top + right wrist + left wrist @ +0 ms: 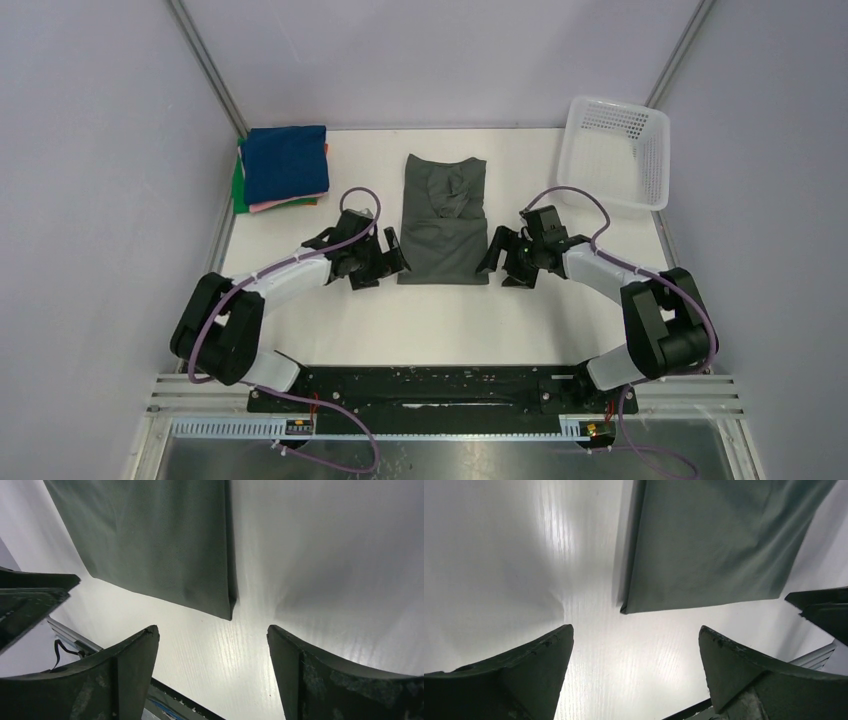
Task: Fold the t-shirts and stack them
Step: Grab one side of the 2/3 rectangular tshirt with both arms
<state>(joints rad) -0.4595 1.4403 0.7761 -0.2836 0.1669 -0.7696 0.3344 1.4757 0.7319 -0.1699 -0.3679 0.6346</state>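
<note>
Left gripper [635, 628], right gripper [212, 628] fingers apart, empty, flanking grey-green shirt [443, 225]; white table [430, 320], grey walls [100, 150].

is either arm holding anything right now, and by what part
Nothing is held. The left end effector and right end effector are both open, each just off a near corner of the grey-green t-shirt.

I see my right gripper [212, 630] spread wide and empty over the white worktop [325, 555]. The folded grey-green t-shirt [160, 545] lies flat, one corner just beyond the fingertips.
</note>
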